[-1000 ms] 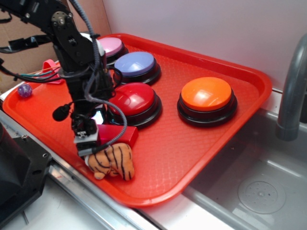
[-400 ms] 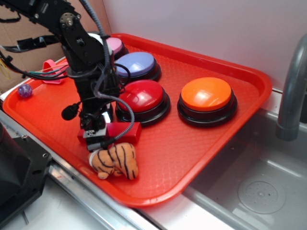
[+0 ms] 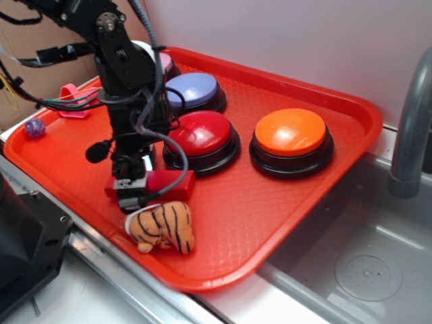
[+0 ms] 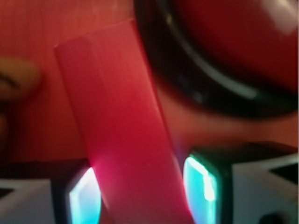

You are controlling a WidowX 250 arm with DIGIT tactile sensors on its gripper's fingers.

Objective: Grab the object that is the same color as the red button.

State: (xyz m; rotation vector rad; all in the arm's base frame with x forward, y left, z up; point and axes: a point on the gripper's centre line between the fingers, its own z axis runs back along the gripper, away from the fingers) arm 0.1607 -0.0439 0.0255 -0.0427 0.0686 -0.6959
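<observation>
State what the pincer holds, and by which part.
The pincer straddles one end of the red block, a finger on each long side; a firm hold cannot be confirmed.

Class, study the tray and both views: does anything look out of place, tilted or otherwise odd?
The red block sits askew between the gripper fingers, slanted rather than straight. The tiger plush lies near the tray front edge. A pink toy and small purple ball lie at the tray's far left edge. Nothing looks spilled or damaged.

Long red block (image 3: 169,183) lying flat just in front of glossy red button (image 3: 201,136), black base.
</observation>
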